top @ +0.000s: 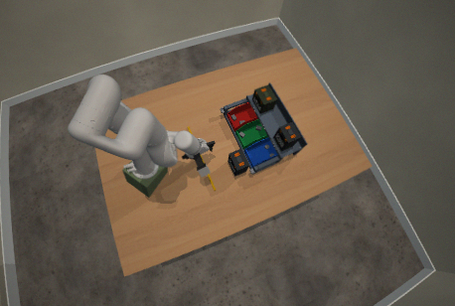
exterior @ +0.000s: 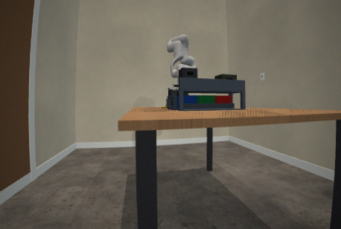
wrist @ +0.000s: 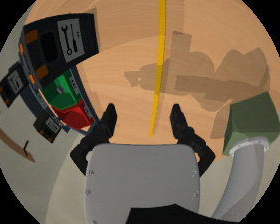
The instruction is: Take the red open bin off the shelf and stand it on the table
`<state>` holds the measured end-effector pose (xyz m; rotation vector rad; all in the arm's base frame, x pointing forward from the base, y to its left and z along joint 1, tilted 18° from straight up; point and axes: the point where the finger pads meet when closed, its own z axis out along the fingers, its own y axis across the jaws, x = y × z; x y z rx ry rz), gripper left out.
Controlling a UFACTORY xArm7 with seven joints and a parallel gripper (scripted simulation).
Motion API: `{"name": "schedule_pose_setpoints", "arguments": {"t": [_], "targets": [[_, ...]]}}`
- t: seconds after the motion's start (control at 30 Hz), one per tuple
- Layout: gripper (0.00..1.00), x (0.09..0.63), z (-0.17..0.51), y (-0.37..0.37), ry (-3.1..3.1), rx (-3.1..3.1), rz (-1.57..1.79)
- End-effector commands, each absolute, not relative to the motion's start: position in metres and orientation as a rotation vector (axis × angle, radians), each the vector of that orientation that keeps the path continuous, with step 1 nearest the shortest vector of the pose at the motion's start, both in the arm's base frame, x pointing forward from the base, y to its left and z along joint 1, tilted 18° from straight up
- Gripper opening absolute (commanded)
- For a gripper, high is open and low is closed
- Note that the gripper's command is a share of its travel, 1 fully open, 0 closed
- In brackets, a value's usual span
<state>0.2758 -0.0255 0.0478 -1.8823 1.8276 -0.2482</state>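
Observation:
The red bin (top: 243, 113) (exterior: 223, 100) (wrist: 77, 117) sits on the lower level of the grey shelf (top: 274, 122) (exterior: 212, 85), at one end of the row, with small grey parts inside. The green bin (top: 251, 135) (exterior: 205, 100) (wrist: 66, 96) is beside it in the middle. The blue bin (top: 259, 155) (exterior: 191, 99) is at the other end and is not visible in the wrist view. My gripper (top: 199, 150) (wrist: 143, 110) is open and empty, above the table in front of the shelf and apart from the bins. Its fingers cannot be made out in the exterior view.
A dark case (top: 238, 162) (wrist: 61, 44) stands on the table before the blue bin's end. Two more cases (top: 265, 97) (top: 288, 134) stand on the shelf's top. A yellow strip (top: 212, 183) (wrist: 159, 75) lies on the table (top: 149, 242) below the gripper.

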Motion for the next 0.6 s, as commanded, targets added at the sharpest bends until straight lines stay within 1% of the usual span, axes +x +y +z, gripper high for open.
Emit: {"name": "schedule_pose_setpoints", "arguments": {"t": [0.0,0.07,0.1,0.23,0.57], "targets": [[1.0,0.253,0.097,-0.033,1.966,-2.042,-0.075],[1.0,0.253,0.097,-0.033,1.966,-2.042,-0.075],[1.0,0.272,0.058,-0.027,1.856,-1.914,-0.217],[1.0,0.253,0.097,-0.033,1.966,-2.042,-0.075],[1.0,0.253,0.097,-0.033,1.966,-2.042,-0.075]]}}
